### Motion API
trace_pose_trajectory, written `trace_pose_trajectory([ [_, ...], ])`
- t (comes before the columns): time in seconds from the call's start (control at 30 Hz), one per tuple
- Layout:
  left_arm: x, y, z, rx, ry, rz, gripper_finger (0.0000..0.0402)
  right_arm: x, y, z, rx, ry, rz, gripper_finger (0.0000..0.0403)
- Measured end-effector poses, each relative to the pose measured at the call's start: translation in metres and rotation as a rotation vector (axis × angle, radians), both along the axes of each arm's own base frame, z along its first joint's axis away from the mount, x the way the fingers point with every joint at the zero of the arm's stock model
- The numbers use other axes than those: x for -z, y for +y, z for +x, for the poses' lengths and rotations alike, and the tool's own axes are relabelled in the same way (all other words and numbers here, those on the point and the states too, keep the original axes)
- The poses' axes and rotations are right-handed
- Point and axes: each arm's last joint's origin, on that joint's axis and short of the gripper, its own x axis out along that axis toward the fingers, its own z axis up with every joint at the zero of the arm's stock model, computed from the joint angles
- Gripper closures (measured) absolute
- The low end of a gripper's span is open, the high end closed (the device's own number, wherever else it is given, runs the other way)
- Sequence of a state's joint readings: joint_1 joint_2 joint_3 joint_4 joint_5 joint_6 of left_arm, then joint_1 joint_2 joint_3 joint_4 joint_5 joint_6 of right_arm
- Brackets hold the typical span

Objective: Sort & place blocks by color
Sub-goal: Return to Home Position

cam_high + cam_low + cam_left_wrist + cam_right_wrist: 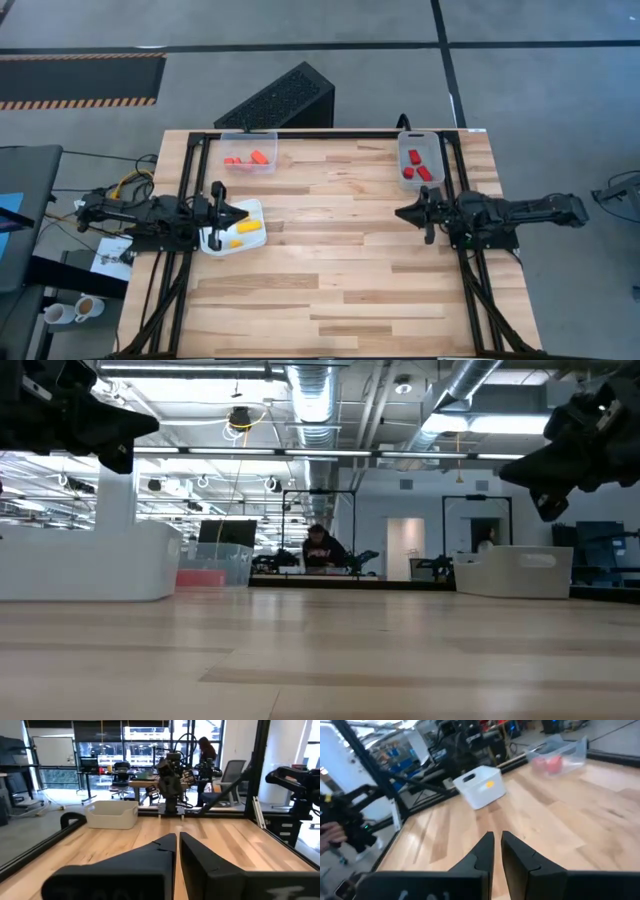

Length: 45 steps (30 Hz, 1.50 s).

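Across the light wooden table [340, 250] no loose block can be seen, so the sorting is judged to be finished as far as the views show. Two yellow blocks [249, 227] can be made out in the white rectangular bin [215, 247] at the left edge, though part of that bin is hidden by the arm above it. Small orange blocks [260, 157] are held in the clear plastic bin [250, 140] at the far side, left of centre, and three red blocks [418, 172] are gathered in the grey plastic bin [420, 140] at the far right. The left gripper [245, 213] is held above the white rectangular bin, raised off the table and pointed towards the centre; its jaws are pressed almost together and nothing is pinched between them. The right gripper [398, 213] is held at the right side, close to the grey plastic bin, likewise raised, with its jaws brought together on nothing. Only the parking of both arms is judged to be left
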<state>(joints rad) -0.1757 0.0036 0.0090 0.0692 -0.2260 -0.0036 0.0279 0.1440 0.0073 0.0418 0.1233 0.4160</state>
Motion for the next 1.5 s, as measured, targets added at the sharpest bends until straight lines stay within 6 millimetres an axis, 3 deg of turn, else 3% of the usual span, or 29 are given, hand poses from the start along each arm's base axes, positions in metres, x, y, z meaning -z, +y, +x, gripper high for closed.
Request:
trace_pose_trajectory([
  [1.5, -0.0003, 0.0014, -0.0006, -0.041, 0.023, -0.041, 0.0397, 0.0025, 0.0015, 0.0011, -0.011, 0.026, -0.043, 0.0346],
])
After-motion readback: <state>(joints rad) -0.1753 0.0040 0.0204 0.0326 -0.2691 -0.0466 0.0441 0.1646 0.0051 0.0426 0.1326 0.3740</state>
